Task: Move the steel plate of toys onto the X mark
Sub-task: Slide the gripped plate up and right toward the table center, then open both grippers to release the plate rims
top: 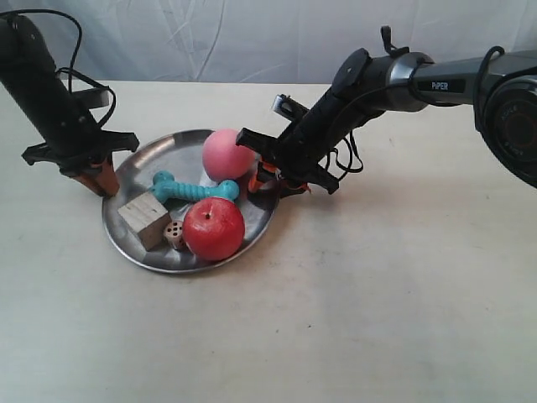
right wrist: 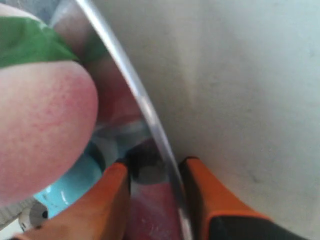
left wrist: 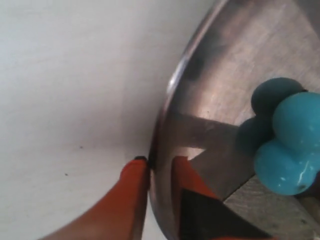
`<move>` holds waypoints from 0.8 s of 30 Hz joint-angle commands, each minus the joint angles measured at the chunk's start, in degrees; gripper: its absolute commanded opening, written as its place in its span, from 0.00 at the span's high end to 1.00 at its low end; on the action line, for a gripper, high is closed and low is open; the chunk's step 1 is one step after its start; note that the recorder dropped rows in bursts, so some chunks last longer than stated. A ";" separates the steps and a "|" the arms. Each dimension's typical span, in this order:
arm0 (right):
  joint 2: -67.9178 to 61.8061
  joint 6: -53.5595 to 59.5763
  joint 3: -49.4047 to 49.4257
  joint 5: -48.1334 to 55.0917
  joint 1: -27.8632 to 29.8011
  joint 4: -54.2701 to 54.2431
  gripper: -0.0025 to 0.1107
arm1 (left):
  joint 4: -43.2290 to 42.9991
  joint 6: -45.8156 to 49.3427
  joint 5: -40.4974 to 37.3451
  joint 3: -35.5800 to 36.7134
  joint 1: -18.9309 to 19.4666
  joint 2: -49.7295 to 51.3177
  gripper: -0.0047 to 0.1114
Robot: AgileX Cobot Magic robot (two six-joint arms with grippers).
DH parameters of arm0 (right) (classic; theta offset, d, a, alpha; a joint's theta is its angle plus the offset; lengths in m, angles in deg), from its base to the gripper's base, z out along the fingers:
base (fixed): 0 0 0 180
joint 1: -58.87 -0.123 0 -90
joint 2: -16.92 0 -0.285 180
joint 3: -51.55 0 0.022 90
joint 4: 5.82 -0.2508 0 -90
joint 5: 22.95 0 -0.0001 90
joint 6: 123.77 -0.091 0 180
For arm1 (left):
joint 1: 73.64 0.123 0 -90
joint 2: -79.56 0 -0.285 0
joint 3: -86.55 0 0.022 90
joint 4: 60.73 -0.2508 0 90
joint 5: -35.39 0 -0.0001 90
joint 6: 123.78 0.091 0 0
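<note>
The steel plate [top: 141, 164] rests on the table and holds the pink ball [top: 226, 154], red apple [top: 214, 228], teal bone [top: 189, 190], wooden cube [top: 144, 220] and die [top: 174, 235]. My left gripper [top: 94, 180] is at the plate's left rim. In the left wrist view this gripper [left wrist: 157, 167] is slightly open around the plate's rim, one finger inside and one outside, near the bone [left wrist: 285, 135]. My right gripper [top: 267, 180] is at the opposite rim beside the ball. Up close it [right wrist: 157, 170] straddles the plate's rim [right wrist: 130, 75] with a gap, open. No X mark shows.
The pale tabletop [top: 377, 294] spreads wide to the right of and in front of the plate. A light curtain [top: 252, 38] hangs behind the table's far edge. The right arm's body [top: 436, 84] reaches in from the upper right, with cables hanging near its wrist.
</note>
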 commanded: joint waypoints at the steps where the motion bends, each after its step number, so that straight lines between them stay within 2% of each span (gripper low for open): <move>1: 0.16 -0.90 -0.56 -1.11 -0.81 -1.80 0.67 | 10.10 -1.24 -2.77 -0.28 -1.82 -0.79 0.67; 3: 0.16 -1.02 -0.56 -1.11 -0.81 -1.34 0.67 | 9.87 -1.37 -3.03 -0.28 -1.82 -0.79 0.61; 6: 0.16 -1.03 -0.56 -0.46 -0.81 -0.27 0.67 | 8.97 -1.37 -3.82 -0.28 -1.82 -0.79 0.57; 11: 0.16 -2.73 -0.56 1.07 -0.77 4.70 0.67 | 3.86 -2.71 -4.46 -0.28 -1.82 -0.83 0.57; 16: 0.16 -2.99 -0.56 1.22 0.27 4.58 0.67 | 0.17 -3.82 -4.46 -0.28 -1.44 -1.19 0.57; 24: 0.40 -2.99 -0.56 2.24 3.48 5.10 0.61 | -2.70 -4.84 -3.85 -0.28 1.39 -2.59 0.57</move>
